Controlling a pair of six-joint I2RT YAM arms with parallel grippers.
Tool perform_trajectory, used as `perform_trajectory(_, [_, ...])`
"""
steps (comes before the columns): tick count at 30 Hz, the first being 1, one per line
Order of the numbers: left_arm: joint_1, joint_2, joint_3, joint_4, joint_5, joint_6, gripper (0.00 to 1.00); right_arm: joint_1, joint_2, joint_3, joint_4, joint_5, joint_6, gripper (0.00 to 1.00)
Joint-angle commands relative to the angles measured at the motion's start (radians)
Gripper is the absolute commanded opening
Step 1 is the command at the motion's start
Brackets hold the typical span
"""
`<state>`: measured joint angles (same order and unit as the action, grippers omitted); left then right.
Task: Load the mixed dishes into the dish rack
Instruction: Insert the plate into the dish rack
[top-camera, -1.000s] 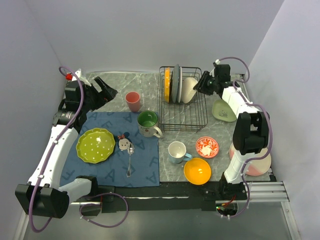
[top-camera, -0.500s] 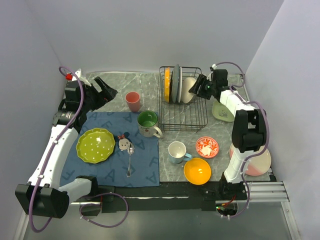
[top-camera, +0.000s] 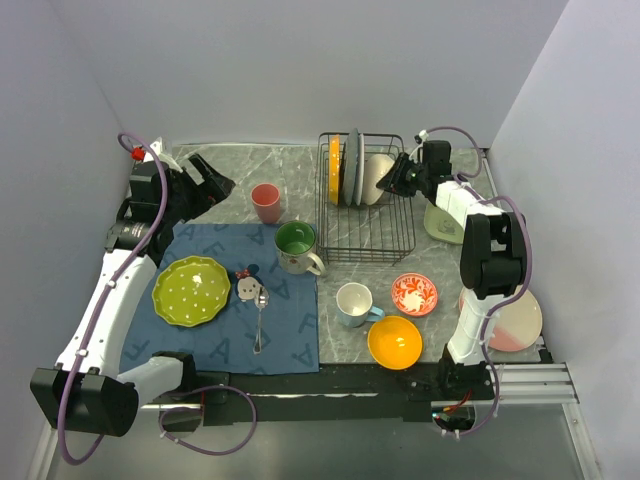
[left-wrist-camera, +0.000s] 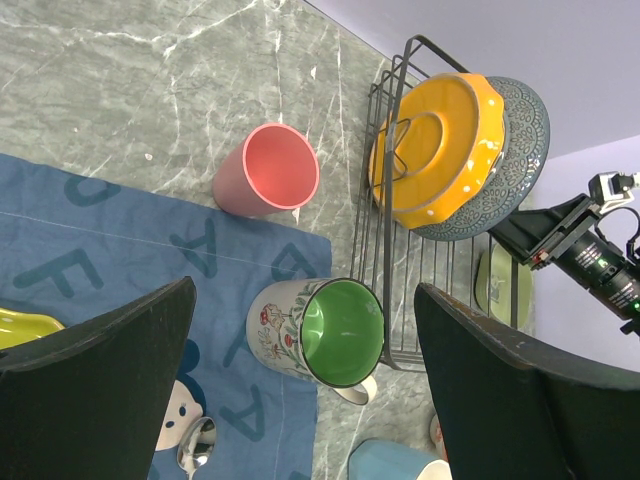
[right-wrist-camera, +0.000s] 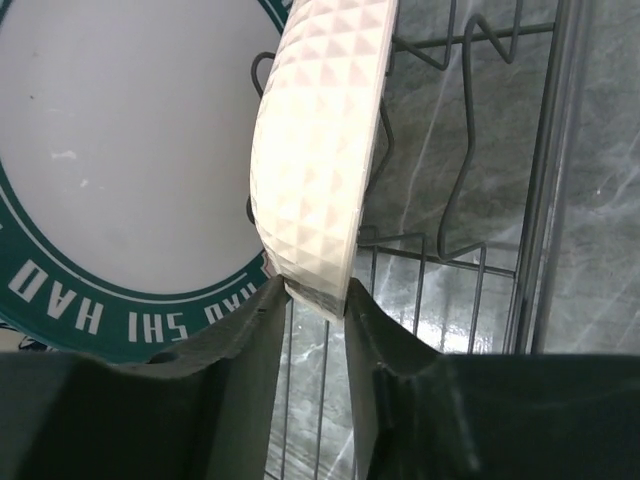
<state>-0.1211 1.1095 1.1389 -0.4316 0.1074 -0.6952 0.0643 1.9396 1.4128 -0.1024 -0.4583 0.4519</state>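
Right end effector (right-wrist-camera: 310, 300) pinches cream bowl (right-wrist-camera: 320, 150) rim in dish rack (top-camera: 372, 240).
Left end effector (left-wrist-camera: 305, 290) spread wide, empty, near pink cup (left-wrist-camera: 268, 170) on table (top-camera: 235, 168).

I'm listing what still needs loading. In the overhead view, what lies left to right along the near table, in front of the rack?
From the left: lime-green plate, metal spoon, pale blue mug, orange bowl, pink plate. The red-patterned dish overlaps the bowl's span, so it is left out.
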Motion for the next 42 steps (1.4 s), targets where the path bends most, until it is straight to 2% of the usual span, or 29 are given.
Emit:
perform_trajectory(1, [0.006,-0.007,0.007,0.022,-0.005,0.003,0.97,-0.008,-0.028,0.02,0.03,0.006,-0.024,0.31])
perform_trajectory(6, [0.006,-0.007,0.01,0.017,-0.009,0.006,0.97,-0.008,-0.004,0.095,-0.017,-0.006,-0.068,0.12])
perform_trajectory(7, [0.006,-0.007,0.013,0.016,-0.012,0.006,0.97,-0.008,0.002,0.116,-0.023,-0.009,-0.071,0.05])
perform_trajectory(9, [0.006,-0.008,0.018,0.011,-0.015,0.01,0.97,-0.009,0.007,0.132,-0.025,-0.02,-0.082,0.0])
perform_trajectory(17, [0.006,-0.007,0.027,0.002,-0.026,0.014,0.97,-0.014,0.009,0.17,0.013,-0.046,-0.082,0.0])
perform_trajectory(24, [0.005,-0.007,0.028,-0.004,-0.031,0.016,0.97,-0.053,0.027,0.164,0.099,-0.146,0.017,0.0])
perform_trajectory(28, [0.006,-0.008,0.027,-0.006,-0.034,0.016,0.97,-0.087,0.032,0.14,0.234,-0.207,0.093,0.0])
perform_trajectory(42, [0.005,-0.008,0.027,-0.009,-0.044,0.02,0.97,-0.092,-0.037,0.049,0.428,-0.095,0.18,0.0])
